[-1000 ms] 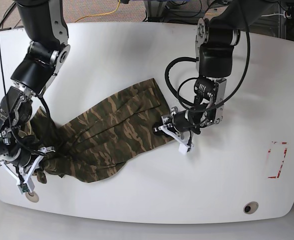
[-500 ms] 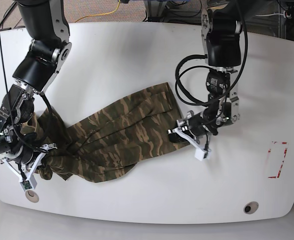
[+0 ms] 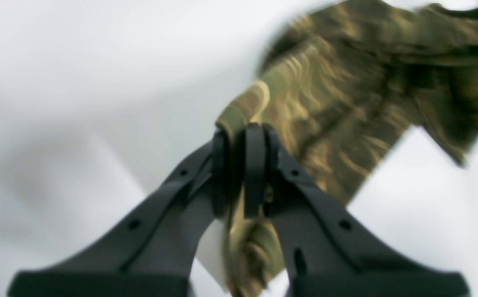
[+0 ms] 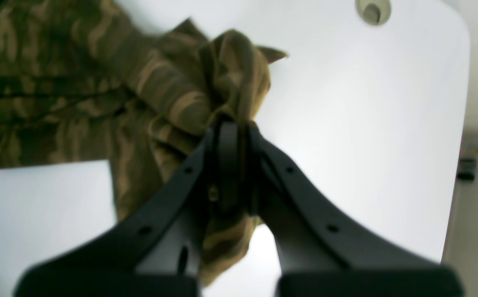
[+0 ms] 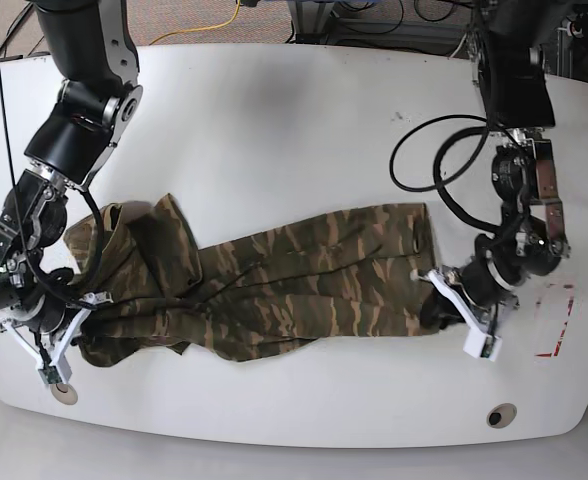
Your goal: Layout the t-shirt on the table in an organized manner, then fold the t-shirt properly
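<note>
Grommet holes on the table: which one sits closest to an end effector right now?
The grommet hole at the table's near corner, just under the right end effector; the other grommet hole lies farther from the left end effector.

left gripper (image 3: 243, 165): jaws closed, camouflage cloth pinched between the pads, arm bent low at the base view's right | right gripper (image 4: 232, 165): jaws closed, bunched cloth clamped at the tips, arm reaching down at that view's left
</note>
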